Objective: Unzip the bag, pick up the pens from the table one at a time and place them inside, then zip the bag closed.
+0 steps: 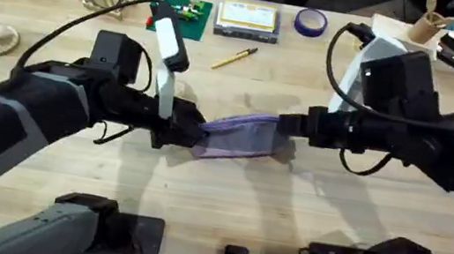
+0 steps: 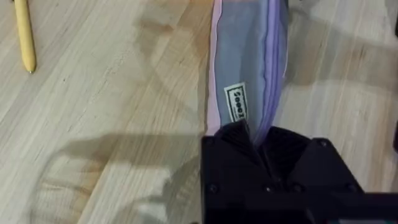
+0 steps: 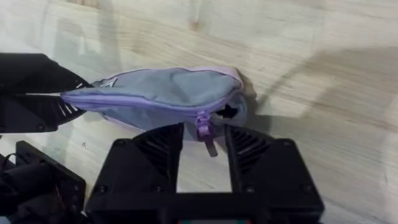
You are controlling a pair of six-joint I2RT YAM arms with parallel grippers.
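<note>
Overhead: the bag (image 1: 239, 138) lies at the middle of the frame on the worktop (image 1: 225, 207), its long axis running left to right. The left hand (image 1: 189, 127) is clenched on its left end, and the right hand (image 1: 291, 127) meets its right end, so each arm has one end. The yellow pen (image 1: 234, 58) lies well apart, above the bag in the frame.

Left wrist view: the left hand (image 2: 260, 140) pinches the bag's (image 2: 249, 56) end seam just beside a small label (image 2: 237, 104); the zipper line runs straight away from it, up the frame. The yellow pen (image 2: 25, 34) is at the upper left.

Right wrist view: the right hand (image 3: 204, 140) stands released, its fingers either side of the zipper pull (image 3: 204, 127), not yet closed on it. The bag (image 3: 155, 93) is still open a little at its right end, so I judge the pull must travel away from the left hand (image 3: 37, 102) at the frame's left.
</note>
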